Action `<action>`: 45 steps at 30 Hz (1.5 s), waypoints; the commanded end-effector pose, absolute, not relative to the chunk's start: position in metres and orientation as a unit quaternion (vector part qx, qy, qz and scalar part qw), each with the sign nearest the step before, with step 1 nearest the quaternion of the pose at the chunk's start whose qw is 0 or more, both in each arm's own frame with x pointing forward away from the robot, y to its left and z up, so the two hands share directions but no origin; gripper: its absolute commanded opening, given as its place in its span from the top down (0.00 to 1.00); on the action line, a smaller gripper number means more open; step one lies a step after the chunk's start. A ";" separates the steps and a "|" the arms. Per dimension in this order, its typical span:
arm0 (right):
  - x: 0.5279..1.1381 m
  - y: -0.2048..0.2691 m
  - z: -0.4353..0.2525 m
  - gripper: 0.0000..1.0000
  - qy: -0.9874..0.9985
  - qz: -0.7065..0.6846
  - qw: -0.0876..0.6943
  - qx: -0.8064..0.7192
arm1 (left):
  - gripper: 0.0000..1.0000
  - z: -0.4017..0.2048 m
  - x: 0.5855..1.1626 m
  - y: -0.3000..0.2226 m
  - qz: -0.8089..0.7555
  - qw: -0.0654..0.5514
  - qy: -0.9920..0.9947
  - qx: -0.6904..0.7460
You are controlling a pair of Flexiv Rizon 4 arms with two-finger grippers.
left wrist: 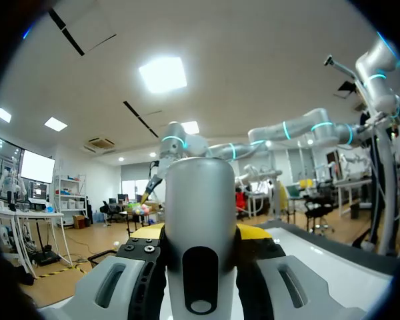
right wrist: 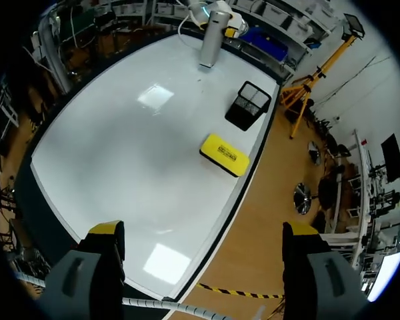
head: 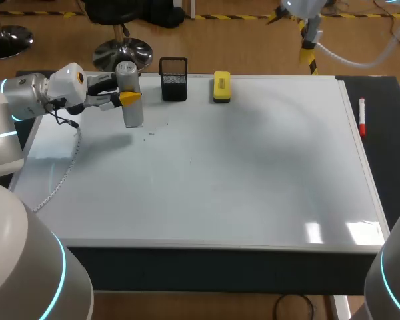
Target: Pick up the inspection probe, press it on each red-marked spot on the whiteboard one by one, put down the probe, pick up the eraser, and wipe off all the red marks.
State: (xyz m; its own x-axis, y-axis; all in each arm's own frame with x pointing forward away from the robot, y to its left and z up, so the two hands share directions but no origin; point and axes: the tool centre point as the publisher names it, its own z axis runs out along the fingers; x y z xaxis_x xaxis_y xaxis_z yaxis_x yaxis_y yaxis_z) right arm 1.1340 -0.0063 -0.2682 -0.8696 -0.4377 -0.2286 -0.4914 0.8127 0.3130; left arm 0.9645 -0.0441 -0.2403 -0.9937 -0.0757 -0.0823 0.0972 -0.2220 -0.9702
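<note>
While the left gripper [head: 129, 97] clamped the upright silver inspection probe [head: 133, 115] near the whiteboard's [head: 253, 173] far left corner, the right gripper [right wrist: 203, 243] hung open above the board. The yellow eraser [head: 221, 87] lay beside a black mesh holder [head: 173, 79].

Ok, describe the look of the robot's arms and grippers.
The left arm and right arm are rounded silver-white links with cyan rings. A white coiled cable hangs from the left. The left gripper and right gripper have grey fingers, yellow-tipped.

The inspection probe [head: 133, 113], mesh pen holder [head: 174, 80] and eraser [head: 221, 87] crowd the far edge of the whiteboard [head: 220, 187]. The rest is bare surface.
</note>
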 end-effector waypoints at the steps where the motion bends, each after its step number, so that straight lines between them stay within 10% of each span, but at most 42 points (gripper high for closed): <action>1: 1.118 -0.019 -0.261 0.00 0.948 0.188 0.091 -0.239 | 1.00 -0.239 0.964 -0.045 -0.782 0.057 0.621 0.008; 45: 1.101 -0.028 -0.262 0.00 0.940 0.205 0.106 -0.250 | 1.00 -0.237 0.976 -0.049 -0.783 0.060 0.619 0.020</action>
State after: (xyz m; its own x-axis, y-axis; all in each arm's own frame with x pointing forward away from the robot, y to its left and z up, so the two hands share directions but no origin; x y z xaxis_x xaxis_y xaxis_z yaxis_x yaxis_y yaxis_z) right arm 1.1005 -0.0276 -0.2631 -0.8527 -0.4246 -0.3042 -0.5131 0.7902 0.3353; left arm 0.9666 -0.0448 -0.2391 -0.9921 -0.0789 -0.0978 0.1130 -0.2203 -0.9689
